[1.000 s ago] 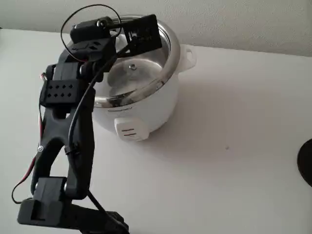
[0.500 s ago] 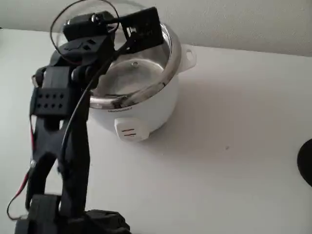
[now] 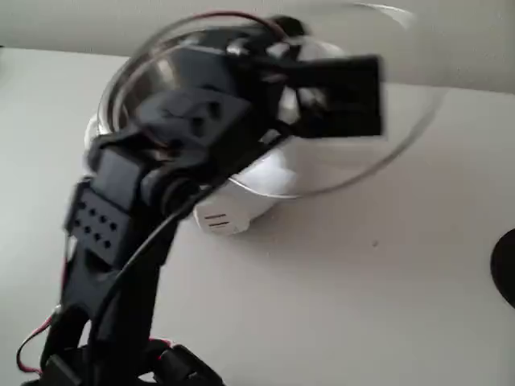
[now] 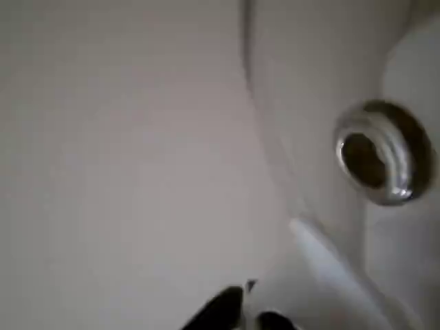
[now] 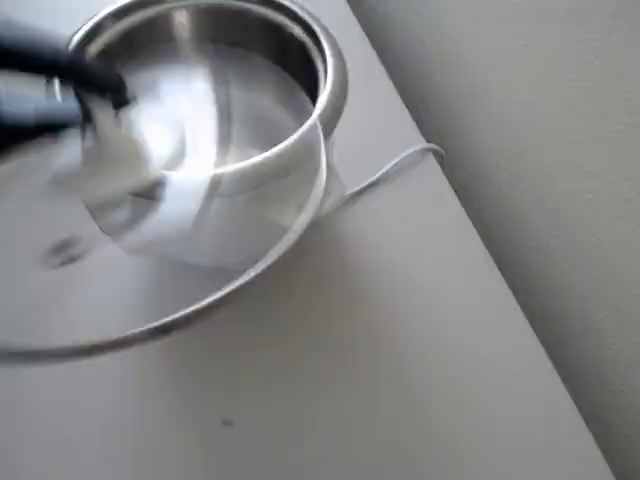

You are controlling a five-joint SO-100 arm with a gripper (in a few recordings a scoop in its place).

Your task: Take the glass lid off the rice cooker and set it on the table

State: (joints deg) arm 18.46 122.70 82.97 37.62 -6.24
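The black arm (image 3: pixel 145 233) is reaching up from the lower left of the fixed view, and its tool (image 3: pixel 302 96) is pinching the white knob (image 3: pixel 310 100) of the glass lid (image 3: pixel 386 153), so the lid is hanging in the air, tilted and smeared by motion blur. In that view the lid's rim is sweeping from the upper left across to the right, past the rice cooker (image 3: pixel 241 205), whose white body and front switch panel (image 3: pixel 216 221) are sitting under it on the white bench (image 3: pixel 362 305). In the overhead view the cooker's shiny steel pot (image 5: pixel 250 60) is standing open at the top left, and the lid (image 5: pixel 230 270) is hovering lower in the picture, overlapping the pot's near edge, with its metal rim arcing over the bench (image 5: pixel 400 380). A thin white cord (image 5: pixel 390 170) is lying on the bench just beside the cooker, running toward the bench edge. The wrist view is looking closely at the underside of the lid (image 4: pixel 302 179), where the small metal steam vent (image 4: pixel 378 155) is showing at the right, and 2 dark tips of the tool (image 4: pixel 244 313) are peeking in at the bottom edge.
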